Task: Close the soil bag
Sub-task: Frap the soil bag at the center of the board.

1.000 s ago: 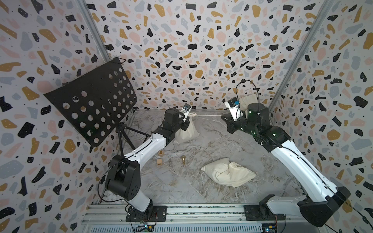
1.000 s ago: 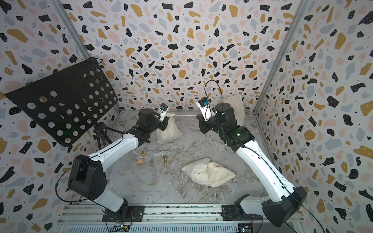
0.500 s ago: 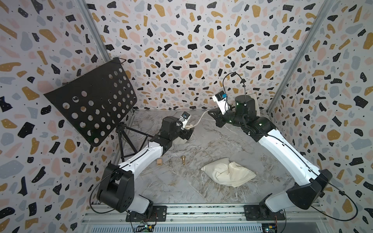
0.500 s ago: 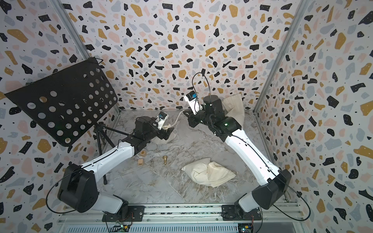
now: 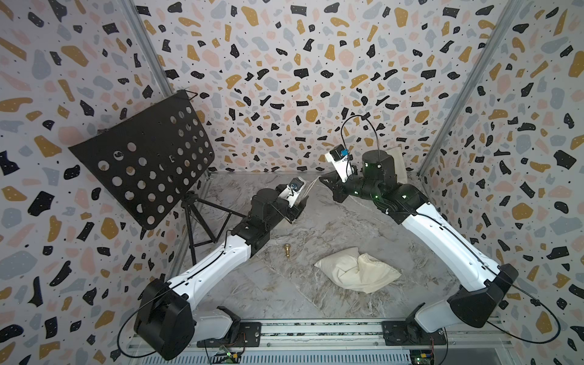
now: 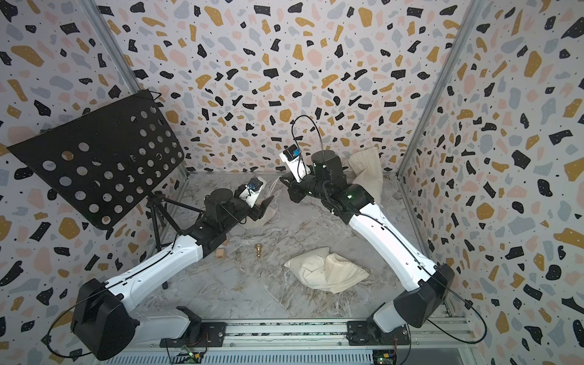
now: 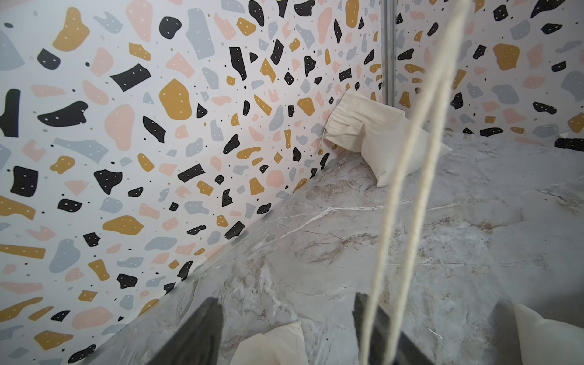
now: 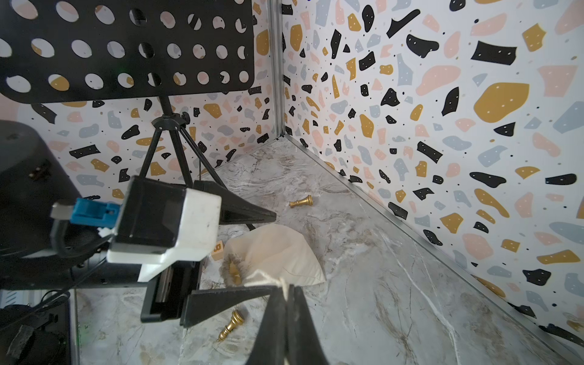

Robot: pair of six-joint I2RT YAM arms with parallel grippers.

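The small cream cloth drawstring bag (image 8: 275, 252) lies on the grey marble-patterned desk (image 5: 284, 300). In both top views it sits a little below the middle of the frame, mostly hidden under the left tool (image 6: 268, 206). That tool's jaws stand apart, open in the air above the bag, beside the cord.

The right tool (image 8: 287, 297) is pinched narrow on the pale twin cord (image 7: 410, 189). The cord runs straight from the bag's mouth toward the right arm, so drawing it away would cinch the mouth. The mouth is puckered small, yet a gold glint shows inside, so I judge the closing nearly done but not finished.

A gold chess piece (image 5: 287, 251) and a second cream bag (image 5: 354, 273) lie lower in the frame, well apart from the work.
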